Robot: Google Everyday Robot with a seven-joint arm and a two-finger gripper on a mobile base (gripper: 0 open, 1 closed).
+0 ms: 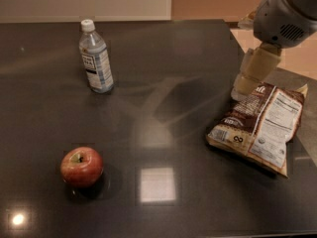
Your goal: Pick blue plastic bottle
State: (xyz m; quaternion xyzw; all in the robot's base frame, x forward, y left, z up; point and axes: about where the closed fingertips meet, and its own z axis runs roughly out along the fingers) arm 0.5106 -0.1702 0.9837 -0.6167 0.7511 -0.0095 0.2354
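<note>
The blue plastic bottle stands upright at the back left of the dark table. It is clear and bluish with a white cap and a white-and-blue label. My gripper hangs at the right side of the table, over the top edge of a chip bag, far to the right of the bottle. It holds nothing that I can see. The grey-white arm housing sits above it at the upper right.
A red apple sits at the front left. A brown and white chip bag lies flat at the right, near the table's edge. Bright light patches reflect off the tabletop at the front.
</note>
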